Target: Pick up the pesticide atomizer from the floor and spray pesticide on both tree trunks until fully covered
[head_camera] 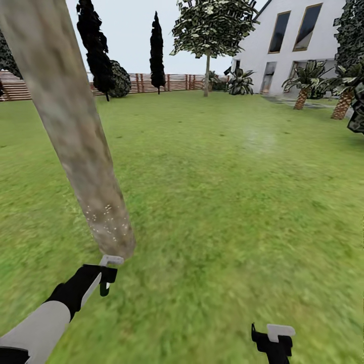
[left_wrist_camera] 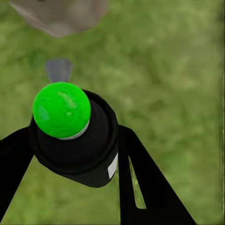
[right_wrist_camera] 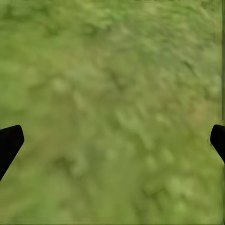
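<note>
At the centre-left of the left wrist view, between the two black fingers (left_wrist_camera: 140, 187), sits the pesticide atomizer (left_wrist_camera: 77, 140) — a dark bottle whose top reads bright green here. The left gripper (left_wrist_camera: 75, 154) is clamped on it, a finger pressed against each side of the body. A small grey nozzle (left_wrist_camera: 58, 70) shows beyond the top, and above it, at the upper left of that frame, the rounded foot of the tree trunk (left_wrist_camera: 58, 16) rises out of the grass.

In the head view the same left gripper (head_camera: 107, 275) reaches in from the lower left, its tip just beside the base of the tree trunk (head_camera: 71, 126), which slants up to the upper left corner. Pale specks dot the trunk's lowest part. Around it spreads the lawn (head_camera: 227, 202).

At the bottom edge, right of centre, the right gripper (head_camera: 273, 344) hangs over bare grass; in the right wrist view its fingertips (right_wrist_camera: 9, 143) stand wide apart at the frame's two sides, holding nothing.

Farther off — a second tree (head_camera: 207, 30) at upper centre, dark conifers (head_camera: 157, 50), a slatted fence (head_camera: 167, 82), palms (head_camera: 303, 86) and a white house (head_camera: 298, 45) at the upper right.
</note>
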Robot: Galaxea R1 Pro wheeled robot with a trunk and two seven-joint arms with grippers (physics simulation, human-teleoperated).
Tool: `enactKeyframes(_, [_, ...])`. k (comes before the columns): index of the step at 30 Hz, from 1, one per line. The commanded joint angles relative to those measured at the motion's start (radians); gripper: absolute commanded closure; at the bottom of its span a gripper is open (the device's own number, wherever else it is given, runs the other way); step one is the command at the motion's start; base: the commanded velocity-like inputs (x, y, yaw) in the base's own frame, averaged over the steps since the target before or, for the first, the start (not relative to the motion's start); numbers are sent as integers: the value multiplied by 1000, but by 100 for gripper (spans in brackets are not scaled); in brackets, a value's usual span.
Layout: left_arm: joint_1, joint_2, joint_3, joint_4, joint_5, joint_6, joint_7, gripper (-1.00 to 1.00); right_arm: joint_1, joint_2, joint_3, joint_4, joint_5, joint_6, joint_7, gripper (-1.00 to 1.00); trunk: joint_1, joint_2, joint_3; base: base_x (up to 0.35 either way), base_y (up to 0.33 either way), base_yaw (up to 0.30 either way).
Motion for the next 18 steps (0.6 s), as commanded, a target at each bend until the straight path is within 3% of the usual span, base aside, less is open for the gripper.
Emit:
enactKeyframes(1, [0, 1, -6, -1, 6, 6, 1, 100, -1, 0, -5, 1, 10, -2, -5, -100, 0, 0, -1, 146, -261, 42])
enactKeyframes(11, [0, -2, -7, 0, 11, 4, 2, 100, -1, 0, -5, 1, 12, -2, -5, -100, 0, 0, -1, 200, -227, 253])
enactKeyframes(18, [1, -5, -7, 0, 8, 4, 1, 100, -1, -1, -5, 1, 12, -2, -5, -100, 0, 0, -1, 184, -219, 27])
